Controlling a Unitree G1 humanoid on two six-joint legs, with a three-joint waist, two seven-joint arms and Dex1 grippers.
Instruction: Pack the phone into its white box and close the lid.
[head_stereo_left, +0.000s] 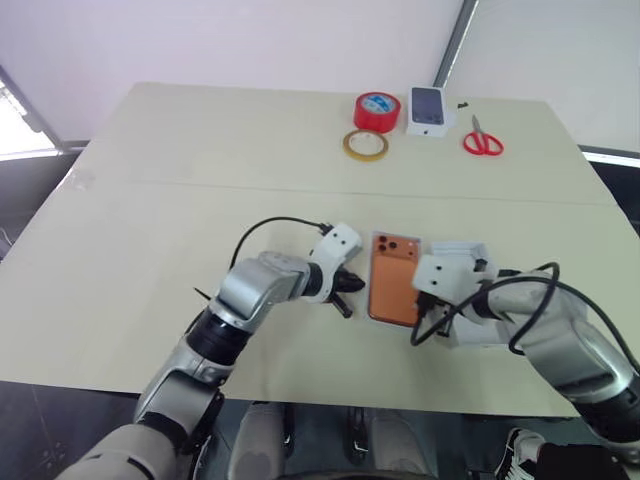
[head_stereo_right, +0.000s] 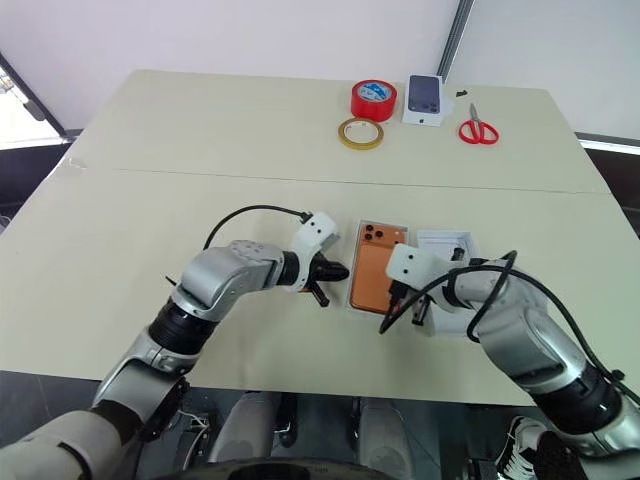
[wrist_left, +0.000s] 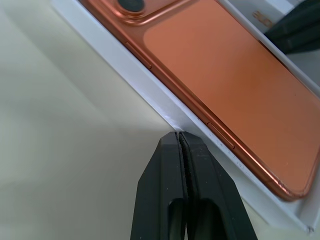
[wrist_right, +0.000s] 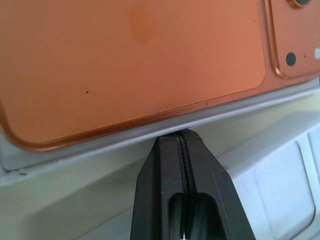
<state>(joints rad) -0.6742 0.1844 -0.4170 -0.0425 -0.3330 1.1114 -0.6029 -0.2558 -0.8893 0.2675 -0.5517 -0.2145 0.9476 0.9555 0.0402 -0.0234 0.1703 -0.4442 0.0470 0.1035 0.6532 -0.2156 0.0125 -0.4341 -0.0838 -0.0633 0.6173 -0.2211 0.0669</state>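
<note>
I see the phone (head_stereo_right: 375, 268) lying flat, back side up, inside the white box (wrist_left: 165, 107), near my edge of the table (head_stereo_left: 150, 220) and roughly centred between my two arms. It is a smooth, matte orange slab with rounded corners and a thin glossy copper rim; its raised camera block sits at the far corner, with dark round lenses in it. From the left wrist view I can make out slim side buttons along one long edge. The box shows as a narrow white border around the phone, its thin walls standing just outside the orange edge.

My left gripper (wrist_left: 180, 135) has its two black fingers pressed together, holding nothing, their tips right against the outer wall of the box on its left long side. My right gripper (wrist_right: 181, 134) is likewise closed on nothing, its tips up against the box's white rim on the opposite long side.

Just beside the box on the right lies a white moulded tray (head_stereo_right: 447, 248), partly hidden by my right arm. At the far edge of the table sit a red tape roll (head_stereo_left: 377, 111), a tan tape roll (head_stereo_left: 365, 145), a small white box (head_stereo_left: 428, 110) printed with a dark phone, and red-handled scissors (head_stereo_left: 482, 137).
</note>
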